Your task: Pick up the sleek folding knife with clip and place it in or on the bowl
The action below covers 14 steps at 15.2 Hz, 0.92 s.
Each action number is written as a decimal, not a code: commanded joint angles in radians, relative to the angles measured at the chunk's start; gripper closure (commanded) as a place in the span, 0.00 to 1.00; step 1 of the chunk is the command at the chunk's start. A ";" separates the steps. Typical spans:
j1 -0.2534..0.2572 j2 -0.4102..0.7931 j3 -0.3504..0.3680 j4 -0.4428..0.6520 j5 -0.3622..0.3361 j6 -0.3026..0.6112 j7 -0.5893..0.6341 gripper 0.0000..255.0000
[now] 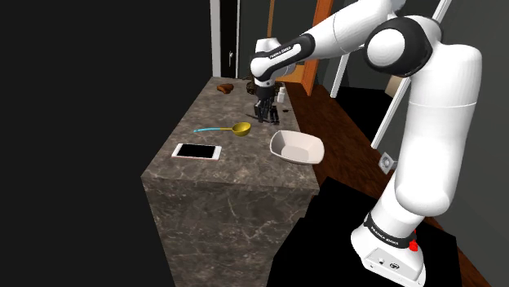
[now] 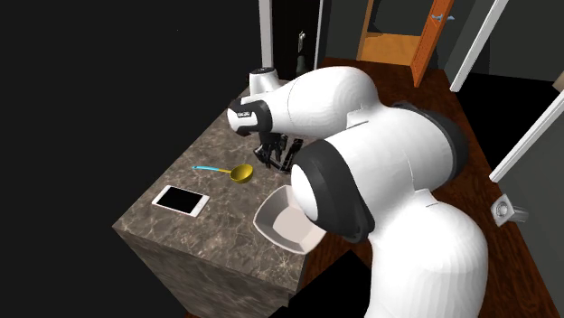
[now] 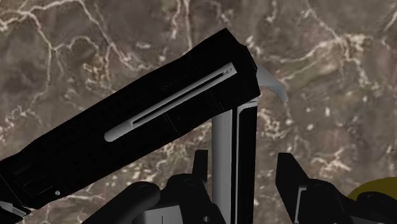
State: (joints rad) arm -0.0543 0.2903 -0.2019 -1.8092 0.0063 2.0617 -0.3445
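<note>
Marbled countertop | folding knife: black handle, grey clip, grey tip

Home: marble counter, wood floor, orange door.

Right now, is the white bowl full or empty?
Empty. In the shoulder view the white bowl sits upright on the counter, and its bare pale inside has nothing lying in it.

Exterior views above counter, wrist close-up
</note>
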 commanded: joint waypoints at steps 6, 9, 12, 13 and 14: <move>0.001 -0.033 -0.003 0.052 -0.007 -0.085 0.000 1.00; 0.001 -0.044 -0.004 0.079 -0.009 -0.122 0.000 1.00; 0.002 -0.053 -0.004 0.107 -0.011 -0.159 0.000 1.00; 0.002 -0.055 -0.004 0.117 -0.011 -0.172 0.000 1.00; 0.002 -0.057 -0.004 0.122 -0.011 -0.178 0.000 1.00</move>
State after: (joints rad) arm -0.0526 0.2346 -0.2061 -1.6938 -0.0046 1.8918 -0.3449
